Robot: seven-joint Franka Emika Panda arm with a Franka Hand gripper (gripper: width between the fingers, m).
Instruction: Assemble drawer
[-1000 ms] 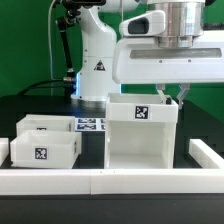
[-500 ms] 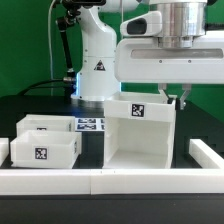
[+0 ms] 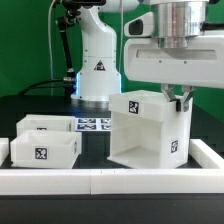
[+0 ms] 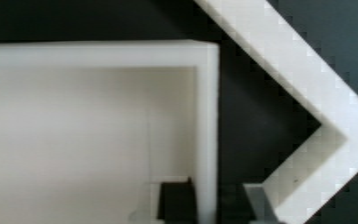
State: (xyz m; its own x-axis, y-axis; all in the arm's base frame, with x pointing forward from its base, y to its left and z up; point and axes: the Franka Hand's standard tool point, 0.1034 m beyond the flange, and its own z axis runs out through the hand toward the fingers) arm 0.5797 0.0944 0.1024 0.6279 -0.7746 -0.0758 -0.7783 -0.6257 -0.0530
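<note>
The large hollow drawer shell (image 3: 145,130) stands right of centre in the exterior view. It is turned so that two of its faces show a tag. My gripper (image 3: 178,98) comes down on its top right edge. In the wrist view the gripper (image 4: 220,205) has one dark finger (image 4: 179,200) inside the shell and the other outside, shut on the shell's thin wall (image 4: 208,110). Two shallow trays sit at the exterior view's left, one in front (image 3: 45,150) and one behind it (image 3: 42,125), each with a tag.
A low white border rail runs along the front (image 3: 100,180) and another along the exterior view's right (image 3: 208,152), also seen in the wrist view (image 4: 300,80). The marker board (image 3: 92,125) lies behind the trays. The arm's base (image 3: 98,60) stands at the back.
The shell has turned about its upright axis and shifted to the exterior view's right with my gripper on its wall. A second tagged face now shows. The trays have not moved.
</note>
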